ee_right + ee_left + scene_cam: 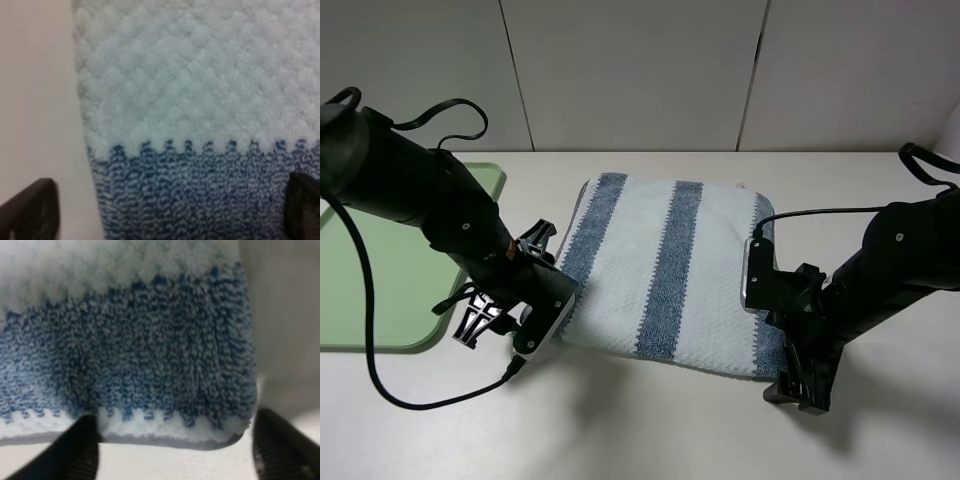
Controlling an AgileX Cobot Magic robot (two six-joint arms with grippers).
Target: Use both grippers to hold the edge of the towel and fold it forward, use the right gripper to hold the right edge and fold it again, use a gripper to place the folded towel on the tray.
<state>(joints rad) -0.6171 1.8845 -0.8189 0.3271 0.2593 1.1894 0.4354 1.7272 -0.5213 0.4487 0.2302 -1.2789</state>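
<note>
The striped towel [670,265] lies flat on the table in the middle of the exterior view. My left gripper [558,292] is at its front left corner. In the left wrist view the gripper [175,455] is open, its fingers [75,450] spread along the grey-edged blue stripe [150,365]. My right gripper [760,275] is at the towel's right edge near the front. In the right wrist view it [167,210] is open, with the towel [200,100] between its fingertips [30,210]. The light green tray [380,270] lies at the left, partly hidden by my left arm.
A white panelled wall [640,70] stands behind the table. Black cables [380,380] trail from both arms over the table. The bare tabletop [650,420] runs along the front edge.
</note>
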